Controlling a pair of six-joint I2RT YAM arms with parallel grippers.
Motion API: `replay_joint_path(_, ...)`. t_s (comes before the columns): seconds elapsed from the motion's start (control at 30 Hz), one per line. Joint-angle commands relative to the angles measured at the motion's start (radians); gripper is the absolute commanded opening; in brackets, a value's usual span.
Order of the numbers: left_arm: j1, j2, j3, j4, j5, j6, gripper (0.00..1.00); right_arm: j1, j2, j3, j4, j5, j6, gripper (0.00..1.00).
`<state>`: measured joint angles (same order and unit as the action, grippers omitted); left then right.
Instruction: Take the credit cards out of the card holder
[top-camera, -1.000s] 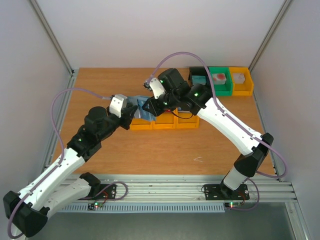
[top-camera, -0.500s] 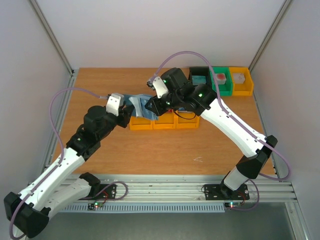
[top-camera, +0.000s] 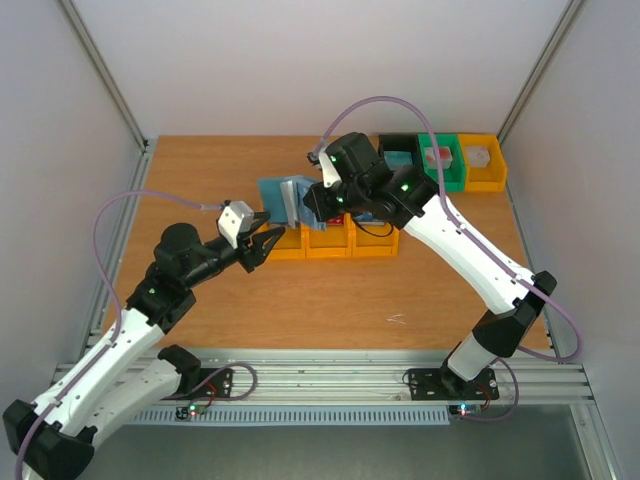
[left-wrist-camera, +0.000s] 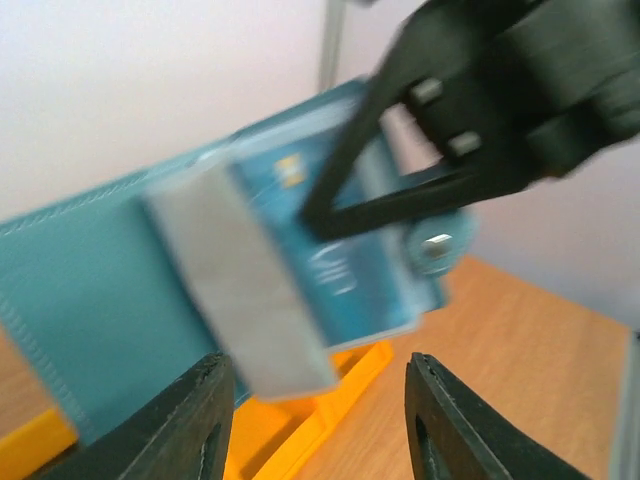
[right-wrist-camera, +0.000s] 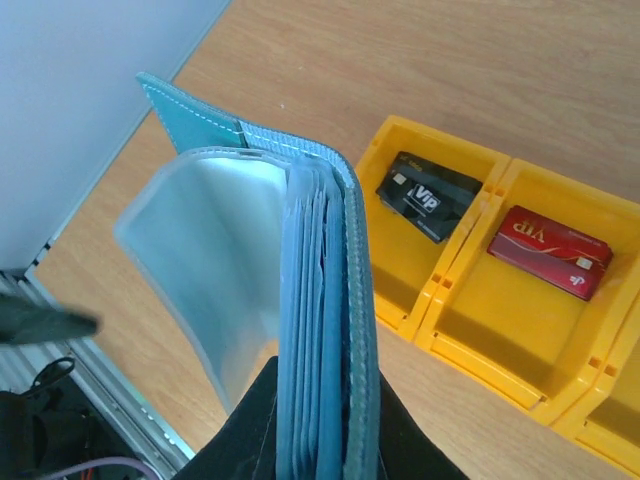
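Two arms meet in the top view: the right gripper (top-camera: 305, 205) clamps the upright blue card holder (top-camera: 278, 195) above yellow bins (top-camera: 325, 246), and the left gripper (top-camera: 265, 245) hangs nearby, jaws spread. Left wrist view, blurred: a blue card (left-wrist-camera: 340, 250) lies against the holder. Right wrist view: a dark grey card (right-wrist-camera: 428, 195) and a red card (right-wrist-camera: 550, 252) lie in neighbouring bins.

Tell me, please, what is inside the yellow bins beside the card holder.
A dark grey card lies in one yellow bin, a red card in the next. The third bin's inside is mostly in view, with a blue card partly showing at its back.
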<state>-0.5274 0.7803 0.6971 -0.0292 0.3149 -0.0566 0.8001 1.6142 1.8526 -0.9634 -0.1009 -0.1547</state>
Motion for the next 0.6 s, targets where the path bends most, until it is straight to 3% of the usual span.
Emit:
replay_joint_path(0.0,-0.021,-0.02,0.012,0.164,0.255,0.029,0.45,-0.001,-0.002,0.045,-0.004,0.056,0.029,0.01)
replay_joint_path(0.13,-0.061,0.049,0.064,0.215,0.338,-0.058,0.38,0.006,0.022,0.072,-0.024,0.057,0.015,0.01)
replay_joint_path(0.3,-0.068,0.144,0.103,0.253,0.195,-0.216,0.32,0.01,0.022,0.075,-0.014,0.007,-0.011,0.01)
replay_joint_path(0.57,-0.071,0.247,0.167,0.186,0.106,-0.274,0.24,0.009,0.015,0.114,-0.051,0.013,-0.041,0.01)
